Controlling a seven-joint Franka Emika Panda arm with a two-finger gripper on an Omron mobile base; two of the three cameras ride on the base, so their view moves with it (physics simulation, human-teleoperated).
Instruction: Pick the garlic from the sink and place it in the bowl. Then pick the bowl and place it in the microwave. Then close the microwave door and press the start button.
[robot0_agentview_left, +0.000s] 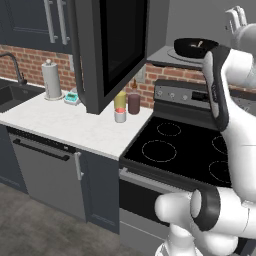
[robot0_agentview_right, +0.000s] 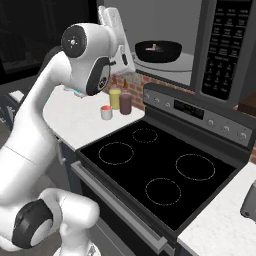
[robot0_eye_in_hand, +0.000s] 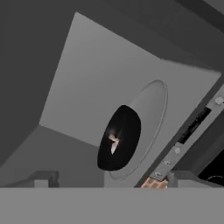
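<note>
Looking along my hand (robot0_eye_in_hand: 109, 186), I see two dark finger tips (robot0_eye_in_hand: 43, 177) rising at the bottom edge, well apart, with nothing between them, so the hand is spread and holds nothing. From the left base view my hand (robot0_agentview_left: 237, 17) is raised high, level with the open microwave (robot0_agentview_left: 172, 30) and just outside its mouth.

Straight ahead of the hand sits the bowl (robot0_eye_in_hand: 119, 138), glossy black, resting on the round glass turntable (robot0_eye_in_hand: 151, 109) inside the grey chamber. The garlic (robot0_eye_in_hand: 113, 143) lies in the bowl, a small pale pinkish bulb near its middle. From the right base view the bowl (robot0_agentview_right: 158, 51) stands on the microwave floor and the garlic (robot0_agentview_right: 153, 48) shows as a light speck within it.

Beyond the chamber, to one side of my hand, the microwave door (robot0_agentview_left: 111, 47) hangs swung wide open over the table (robot0_agentview_left: 65, 122). On the other side the microwave's button panel (robot0_agentview_right: 224, 47) faces out.

Below my hand lies the black stove (robot0_agentview_right: 160, 175) with its burner rings. Farther off on the table, under the open door, stand a yellow jar (robot0_agentview_left: 120, 100), a dark red bottle (robot0_agentview_left: 134, 101) and a small white cup (robot0_agentview_left: 120, 116). Farther still are a paper towel roll (robot0_agentview_left: 51, 80) and the sink (robot0_agentview_left: 12, 95) with its curved faucet (robot0_agentview_left: 15, 65).
</note>
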